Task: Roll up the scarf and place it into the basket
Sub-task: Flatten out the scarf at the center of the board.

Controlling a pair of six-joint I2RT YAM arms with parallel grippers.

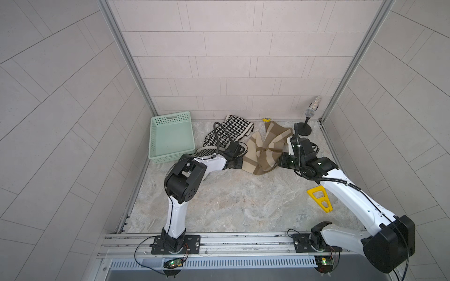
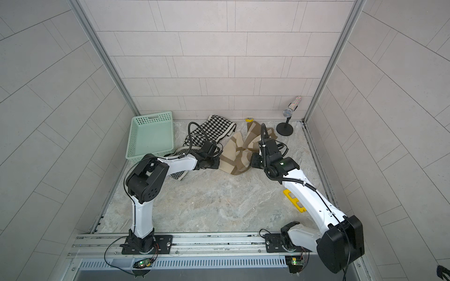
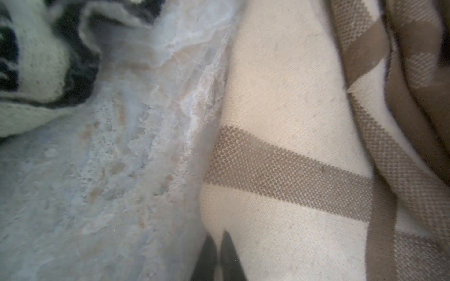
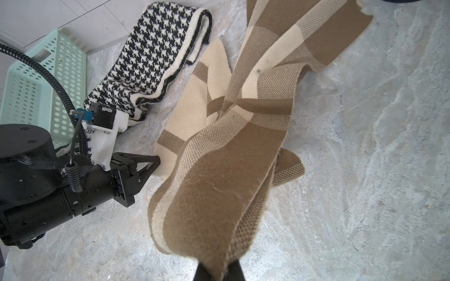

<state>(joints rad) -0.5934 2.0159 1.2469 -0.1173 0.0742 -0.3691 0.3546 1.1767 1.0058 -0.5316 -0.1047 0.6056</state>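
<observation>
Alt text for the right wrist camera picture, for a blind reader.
The right pincer grips a tan-and-cream knitted scarf trailing over the marbled tabletop; the left pincer pinches its cream edge. Beyond lie a black-and-white houndstooth scarf and a mint-green perforated plastic basket.

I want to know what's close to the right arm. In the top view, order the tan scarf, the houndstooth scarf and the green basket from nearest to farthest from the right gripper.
1. tan scarf: pinched in the right gripper.
2. houndstooth scarf: further left, by the back wall.
3. basket: farthest, back left corner.
</observation>
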